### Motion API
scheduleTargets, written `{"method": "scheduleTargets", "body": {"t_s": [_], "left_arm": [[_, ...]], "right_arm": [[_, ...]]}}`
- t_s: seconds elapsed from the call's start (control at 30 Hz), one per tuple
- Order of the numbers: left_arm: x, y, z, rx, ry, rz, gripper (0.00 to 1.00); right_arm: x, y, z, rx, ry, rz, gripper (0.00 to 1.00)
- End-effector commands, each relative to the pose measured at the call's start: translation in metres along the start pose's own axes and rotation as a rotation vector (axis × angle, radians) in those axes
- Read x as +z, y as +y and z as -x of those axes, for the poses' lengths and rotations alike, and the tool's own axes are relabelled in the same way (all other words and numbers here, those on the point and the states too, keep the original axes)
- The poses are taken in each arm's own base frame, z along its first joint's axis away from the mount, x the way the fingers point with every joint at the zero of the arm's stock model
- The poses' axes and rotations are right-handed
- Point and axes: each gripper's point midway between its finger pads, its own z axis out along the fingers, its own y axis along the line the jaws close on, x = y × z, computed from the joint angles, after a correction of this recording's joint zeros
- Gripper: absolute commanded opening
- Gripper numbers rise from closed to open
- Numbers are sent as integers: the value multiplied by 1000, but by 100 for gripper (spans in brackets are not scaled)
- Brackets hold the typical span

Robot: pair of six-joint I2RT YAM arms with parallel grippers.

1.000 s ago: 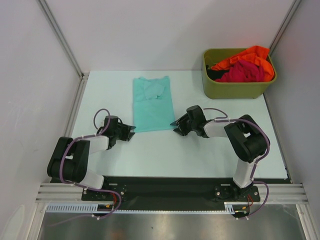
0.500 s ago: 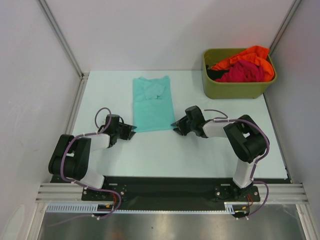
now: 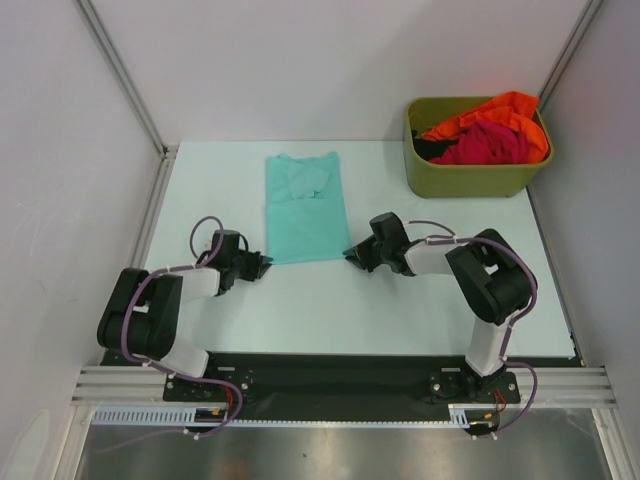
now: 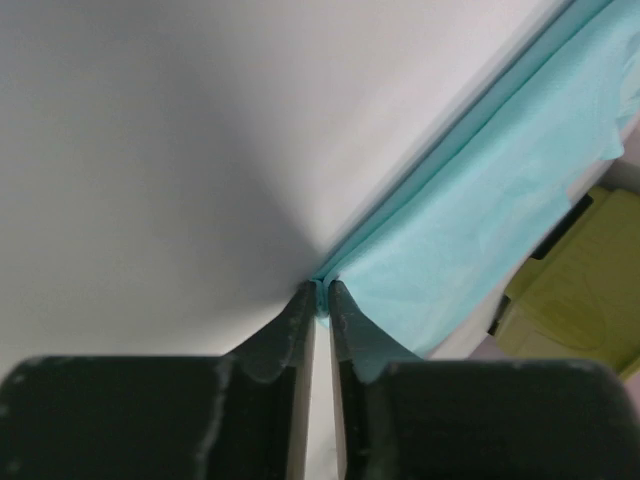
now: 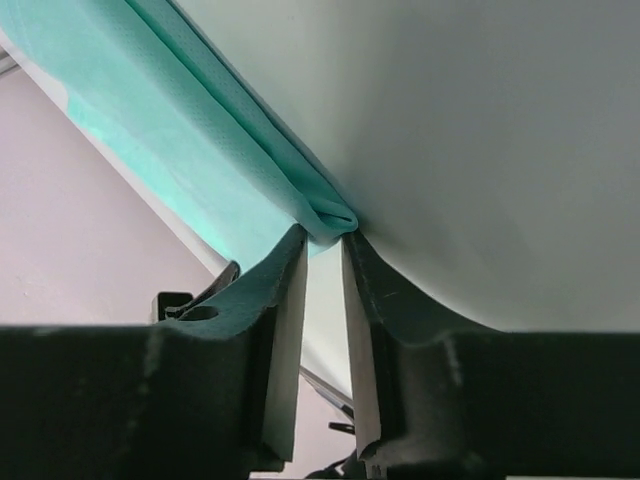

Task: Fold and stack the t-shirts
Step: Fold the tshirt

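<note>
Corners of t-shirt (image 3: 305, 205) seemingly inside low left hand (image 3: 262, 264), right hand (image 3: 352, 256)

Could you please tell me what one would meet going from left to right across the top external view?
In order: left black two-finger gripper → flat teal cloth t-shirt → right black two-finger gripper → olive-green plastic bin.
</note>
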Motion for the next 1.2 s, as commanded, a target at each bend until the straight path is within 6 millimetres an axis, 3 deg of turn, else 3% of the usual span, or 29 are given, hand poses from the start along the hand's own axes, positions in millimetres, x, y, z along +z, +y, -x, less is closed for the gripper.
{"method": "scheduleTargets", "body": {"t_s": [0.0, 0.1, 0.17, 0.33, 0.43, 0.63, 0.83, 0.87, 0.97, 1.0, 1.1, 1.17], "left_arm": [[5, 47, 3, 23, -32, 152, 13], [4, 47, 2, 38, -24, 156, 1], [4, 46, 1, 48, -20, 155, 0], [-4, 44, 1, 91, -15, 155, 0], [-14, 55, -3, 101, -1, 181, 0], [-45, 61, -6, 141, -13, 140, 0], [-73, 85, -20, 145, 29, 127, 0], [-77, 85, -22, 151, 32, 118, 0], [-93, 90, -30, 153, 37, 92, 0], [-100, 82, -31, 156, 32, 41, 1], [-112, 91, -35, 155, 35, 47, 0], [-120, 93, -37, 151, 39, 30, 0]], "right_arm": [[12, -47, 11, 1, -54, -151, 18], [15, -49, 11, -8, -40, -152, 6], [16, -47, 9, -22, -28, -149, 1], [4, -43, 7, -67, -4, -129, 0], [-7, -46, 5, -100, -2, -125, 0], [-34, -44, -8, -116, 0, -88, 0], [-69, -53, -37, -139, 15, -54, 0], [-74, -63, -45, -141, 25, -68, 0], [-91, -68, -54, -149, 14, -51, 0], [-95, -78, -63, -161, 30, -64, 0], [-109, -90, -75, -162, 35, -64, 0], [-116, -90, -79, -155, 34, -44, 0]]}}
